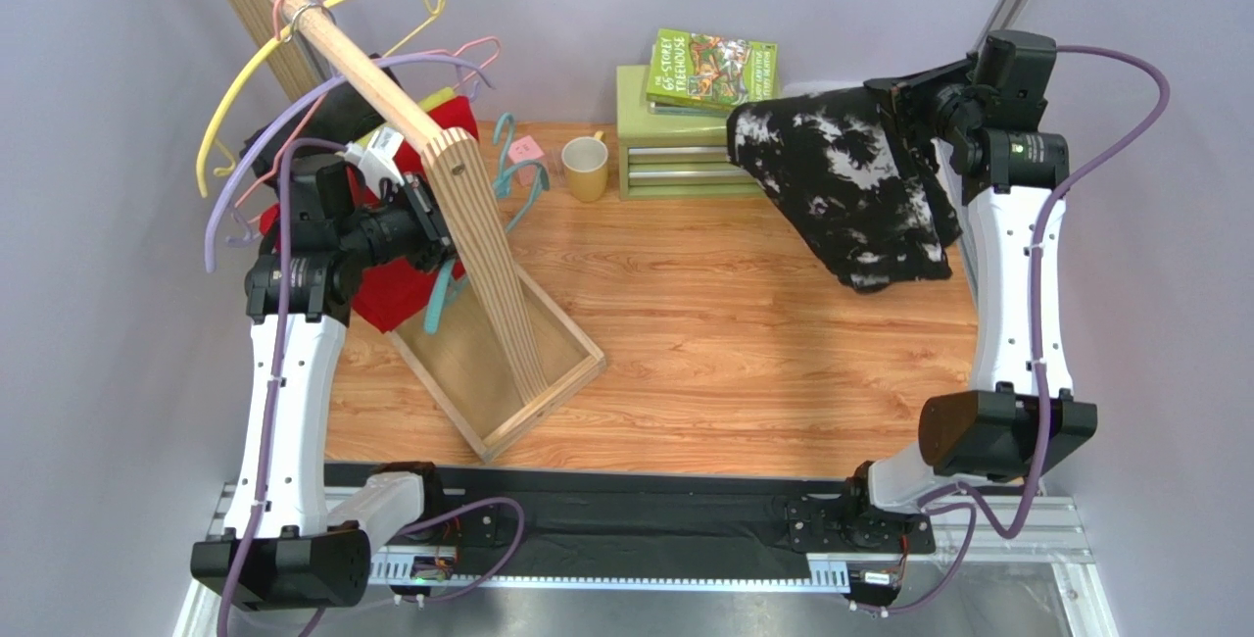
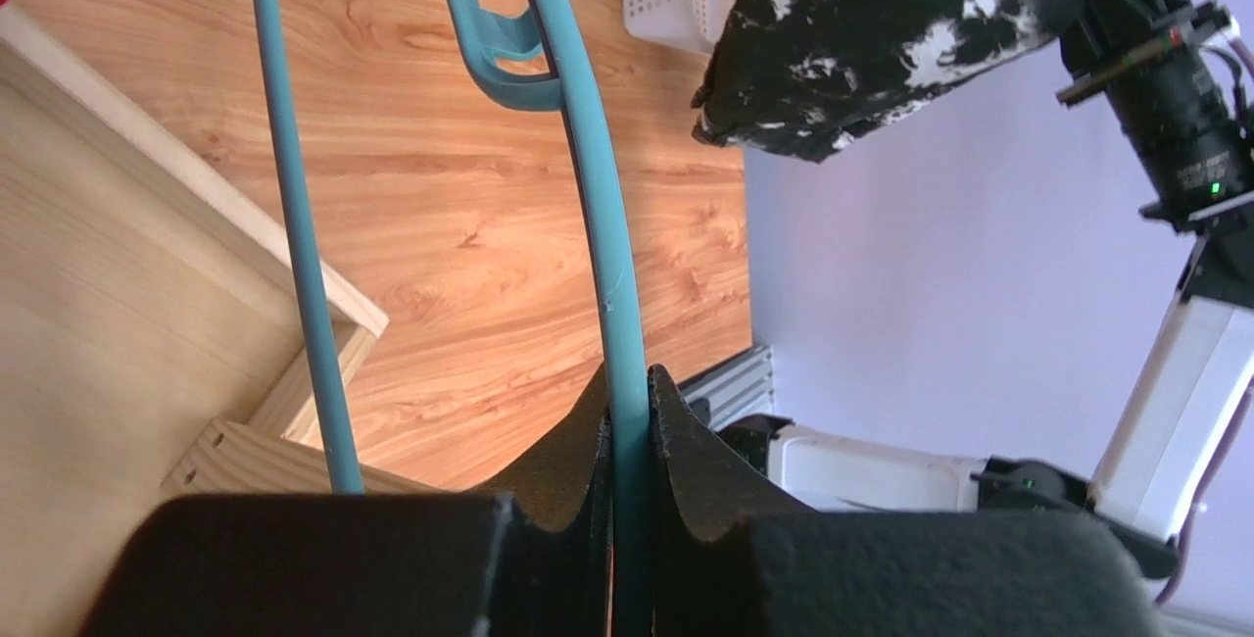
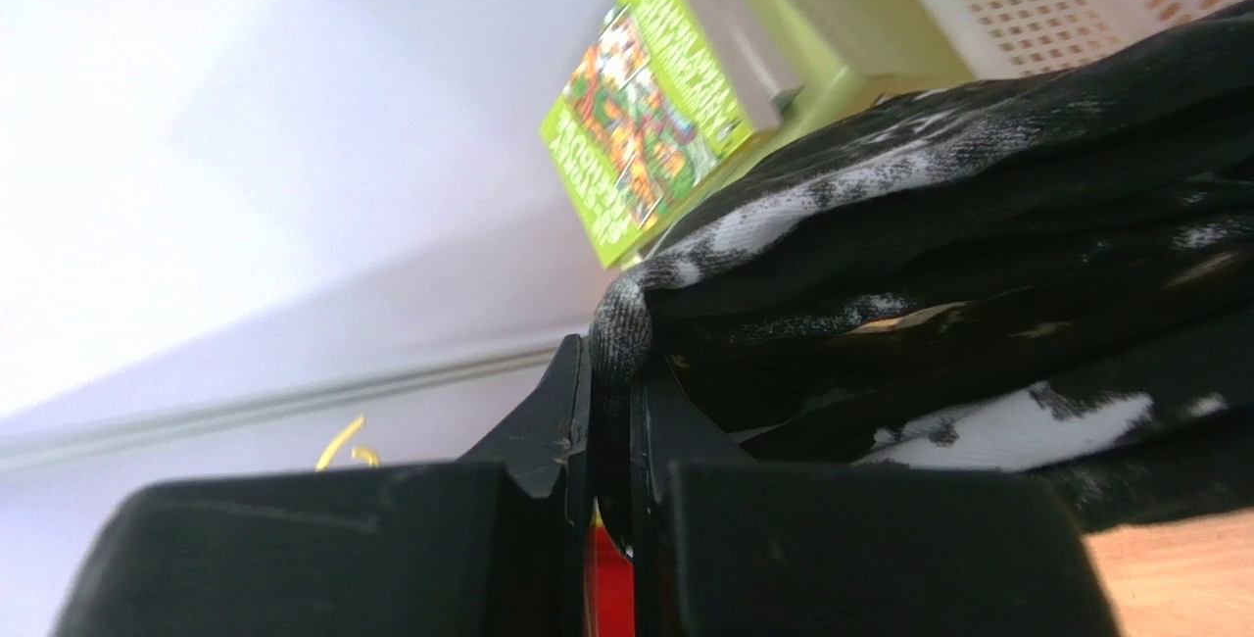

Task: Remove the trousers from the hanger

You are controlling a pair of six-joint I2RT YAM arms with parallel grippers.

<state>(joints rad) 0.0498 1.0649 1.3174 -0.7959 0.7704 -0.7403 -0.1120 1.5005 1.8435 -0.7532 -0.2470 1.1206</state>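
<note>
Claws both clamped: the left on a hanger, the right on trousers.

The left claw (image 2: 630,390) is nearly closed, its jaws pinching the thin bar of the teal hanger (image 2: 586,152), beside the wooden stand (image 1: 501,317) at the left of the table (image 1: 736,358). The red trousers (image 1: 386,296) hang there too, partly hidden behind the left arm; I cannot tell whether they lie over the hanger. The right claw (image 3: 610,373) is fully closed on an edge of the black trousers (image 1: 847,189), which dangle clear of the table at the far right, close to the green drawers (image 1: 677,159) with a book (image 1: 714,68) on top. A mug (image 1: 585,167) stands just left of the drawers. Bare wood lies open between stand and black cloth. The right arm stands tall, wrist turned left; the left arm leans in toward the stand.
</note>
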